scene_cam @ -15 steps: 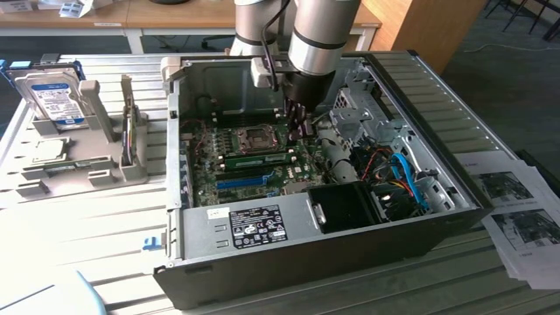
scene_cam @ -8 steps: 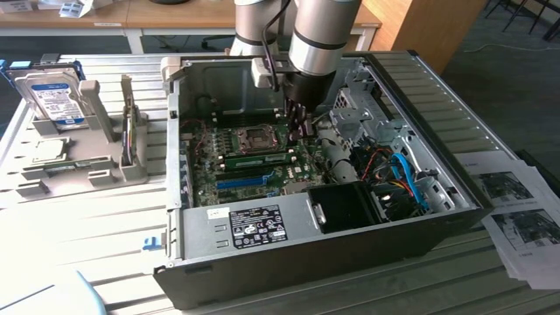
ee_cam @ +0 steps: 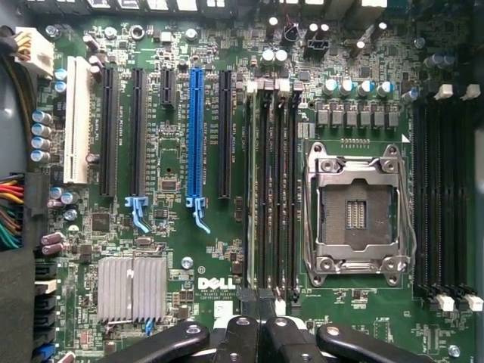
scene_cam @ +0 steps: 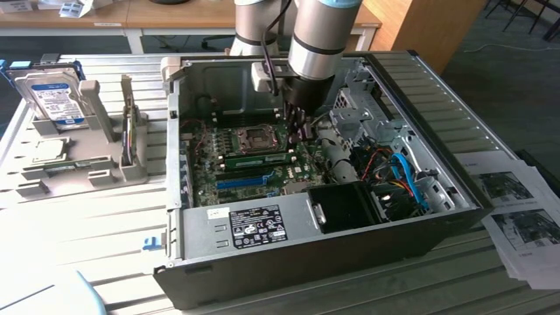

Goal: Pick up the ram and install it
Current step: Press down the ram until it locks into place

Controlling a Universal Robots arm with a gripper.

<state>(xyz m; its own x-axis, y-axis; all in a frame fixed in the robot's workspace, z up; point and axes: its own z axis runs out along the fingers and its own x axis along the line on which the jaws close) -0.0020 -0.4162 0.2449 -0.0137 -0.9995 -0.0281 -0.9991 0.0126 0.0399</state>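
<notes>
1. Gripper [ee_cam: 259, 333] closed, empty, positioned inside the open computer case [scene_cam: 455, 197], above the motherboard [ee_cam: 227, 265].
2. Ram [scene_cam: 260, 158] seated flat in a slot beside the CPU socket [scene_cam: 256, 137], on its near side.
3. Hard drive [scene_cam: 52, 98] upright in the rack [scene_cam: 88, 170], exterior view's left.

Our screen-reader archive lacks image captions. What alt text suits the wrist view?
The black gripper, jaws shut, hangs over a green motherboard, nearest its black memory slots beside the empty silver processor socket.
</notes>
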